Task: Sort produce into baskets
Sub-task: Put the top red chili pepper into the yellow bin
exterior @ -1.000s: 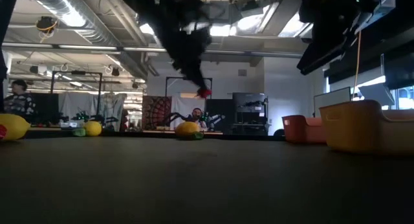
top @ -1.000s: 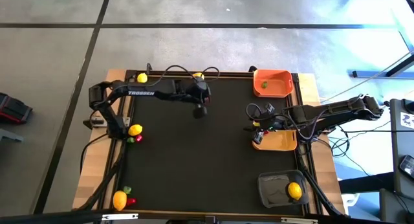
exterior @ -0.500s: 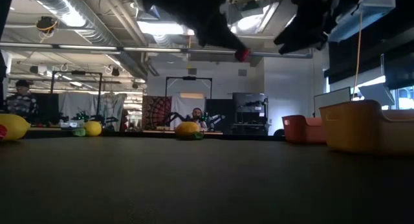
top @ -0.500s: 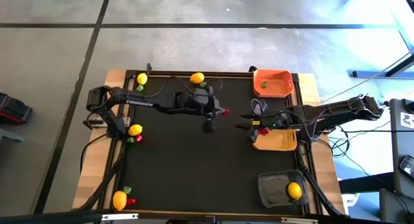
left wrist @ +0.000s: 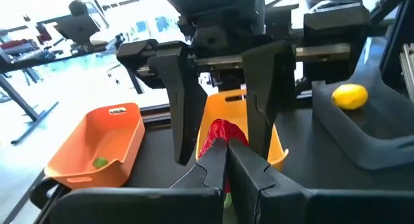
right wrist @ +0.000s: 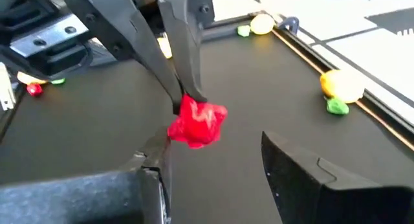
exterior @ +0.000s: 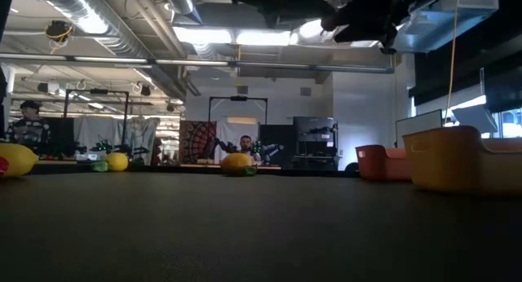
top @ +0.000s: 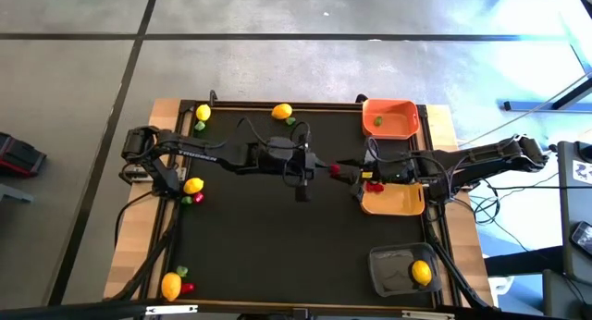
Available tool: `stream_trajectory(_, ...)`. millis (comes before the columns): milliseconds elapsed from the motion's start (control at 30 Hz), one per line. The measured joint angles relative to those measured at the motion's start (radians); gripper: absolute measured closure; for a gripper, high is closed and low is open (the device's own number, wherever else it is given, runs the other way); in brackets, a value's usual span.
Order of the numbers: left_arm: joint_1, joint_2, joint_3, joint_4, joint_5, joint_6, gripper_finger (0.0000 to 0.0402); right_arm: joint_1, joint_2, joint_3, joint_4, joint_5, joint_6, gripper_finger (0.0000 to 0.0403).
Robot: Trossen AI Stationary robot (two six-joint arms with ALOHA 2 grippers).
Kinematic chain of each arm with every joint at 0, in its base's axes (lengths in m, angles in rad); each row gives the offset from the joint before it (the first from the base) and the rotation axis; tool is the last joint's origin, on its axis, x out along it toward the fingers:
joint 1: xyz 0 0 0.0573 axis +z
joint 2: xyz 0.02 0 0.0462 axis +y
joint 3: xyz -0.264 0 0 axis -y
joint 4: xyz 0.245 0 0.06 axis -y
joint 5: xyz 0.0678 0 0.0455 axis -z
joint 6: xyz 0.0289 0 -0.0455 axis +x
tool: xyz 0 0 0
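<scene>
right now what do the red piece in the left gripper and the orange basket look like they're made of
The red piece, pinched in the shut left gripper between the open fingers of the right gripper, looks soft: crinkled, uneven surface, possibly foam or fabric, matte. The orange basket looks like moulded plastic: smooth one-piece walls, rounded rim, slight sheen. Neither is certain from looks alone.

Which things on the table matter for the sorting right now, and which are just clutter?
In play:
red piece, pinched in the shut left gripper
open right gripper, facing it
orange basket, yellow-tan basket, dark basket
loose lemons, e.g.

Not part of it:
cables along the table edge
person in the room behind
</scene>
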Motion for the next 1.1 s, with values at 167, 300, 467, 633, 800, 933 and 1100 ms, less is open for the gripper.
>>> stream_trajectory(167,-0.001,0.001,0.000,-0.002,0.001,-0.007,0.0393,0.000,0.000,-0.001,0.052,0.001,-0.030,0.0230)
stream_trajectory(300,-0.001,0.001,0.000,-0.002,0.002,-0.008,0.0392,0.000,0.000,-0.001,0.056,0.001,-0.035,0.0247)
stream_trajectory(467,-0.001,0.001,0.000,-0.002,0.001,-0.009,0.0392,0.000,0.000,-0.001,0.049,-0.009,-0.039,0.0306)
stream_trajectory(633,0.000,0.001,0.000,-0.002,0.000,-0.009,0.0392,0.000,0.000,-0.001,0.047,-0.011,-0.060,0.0359)
stream_trajectory(800,-0.002,0.001,0.000,-0.003,0.001,-0.011,0.0387,0.000,0.000,-0.001,0.045,-0.025,-0.085,0.0390)
stream_trajectory(933,-0.001,0.001,0.000,-0.005,0.001,-0.034,0.0353,0.000,0.000,-0.001,0.045,-0.027,-0.102,0.0395)
stream_trajectory(1100,-0.005,-0.014,-0.001,-0.050,0.001,-0.007,0.0296,0.000,-0.003,-0.001,0.025,-0.041,-0.110,0.0392)
